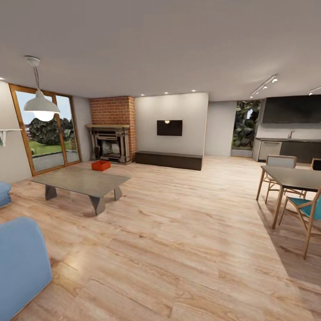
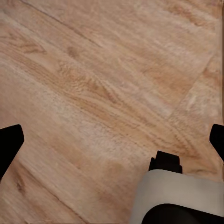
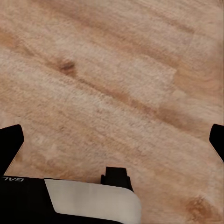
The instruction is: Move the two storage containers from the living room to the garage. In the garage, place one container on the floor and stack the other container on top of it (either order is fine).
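I stand in the living room on its light wood-plank floor [image 1: 178, 232]. One orange-red storage container [image 1: 100, 165] lies far off to the left, at the back edge of the low grey coffee table [image 1: 71, 180]; I cannot tell whether it rests on the table or on the floor behind it. My left gripper [image 2: 112, 140] hangs open over bare planks, its black fingertips [image 2: 10, 142] wide apart. Likewise open over planks is my right gripper [image 3: 112, 140], fingertips [image 3: 10, 142] spread with nothing between them. The garage is out of view.
A blue sofa [image 1: 20, 263] is close at the near left. A dining table [image 1: 294, 176] with chairs [image 1: 307, 214] stands at the right. At the back are a brick fireplace [image 1: 111, 138], a wall TV [image 1: 169, 128], a long dark cabinet [image 1: 168, 159] and glass doors [image 1: 47, 133].
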Controlling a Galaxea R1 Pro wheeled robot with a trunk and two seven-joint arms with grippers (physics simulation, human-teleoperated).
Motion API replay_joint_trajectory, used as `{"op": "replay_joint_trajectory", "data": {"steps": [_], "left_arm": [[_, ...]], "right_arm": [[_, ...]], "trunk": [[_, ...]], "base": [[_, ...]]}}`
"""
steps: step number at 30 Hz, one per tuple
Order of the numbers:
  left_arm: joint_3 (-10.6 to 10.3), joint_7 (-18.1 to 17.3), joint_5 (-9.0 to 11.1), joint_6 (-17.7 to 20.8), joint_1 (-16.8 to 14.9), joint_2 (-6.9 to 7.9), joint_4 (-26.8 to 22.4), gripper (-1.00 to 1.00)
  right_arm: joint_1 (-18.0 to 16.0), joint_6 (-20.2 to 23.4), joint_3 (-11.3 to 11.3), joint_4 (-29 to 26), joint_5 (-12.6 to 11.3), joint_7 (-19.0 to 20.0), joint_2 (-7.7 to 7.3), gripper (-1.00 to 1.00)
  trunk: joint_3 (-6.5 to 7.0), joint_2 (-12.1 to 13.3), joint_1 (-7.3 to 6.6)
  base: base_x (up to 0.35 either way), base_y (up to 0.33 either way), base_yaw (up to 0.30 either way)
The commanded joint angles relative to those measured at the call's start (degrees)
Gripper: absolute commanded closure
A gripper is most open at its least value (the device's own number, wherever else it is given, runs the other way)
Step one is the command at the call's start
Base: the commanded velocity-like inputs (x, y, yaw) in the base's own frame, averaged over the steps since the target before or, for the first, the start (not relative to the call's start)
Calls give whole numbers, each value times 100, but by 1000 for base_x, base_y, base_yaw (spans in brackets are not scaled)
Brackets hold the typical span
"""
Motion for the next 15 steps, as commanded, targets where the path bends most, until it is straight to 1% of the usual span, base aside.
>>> {"op": "replay_joint_trajectory", "data": {"steps": [1,15], "left_arm": [[-14,-5,58,-52,-10,-1,25,-100],[-14,-6,55,-52,-10,-3,25,-100]], "right_arm": [[-11,-39,-3,25,44,-2,-1,-100],[-11,-39,-3,25,44,-2,-1,-100]], "trunk": [[-7,-4,4],[-7,-4,4]], "base": [[341,0,0],[341,0,0]]}}
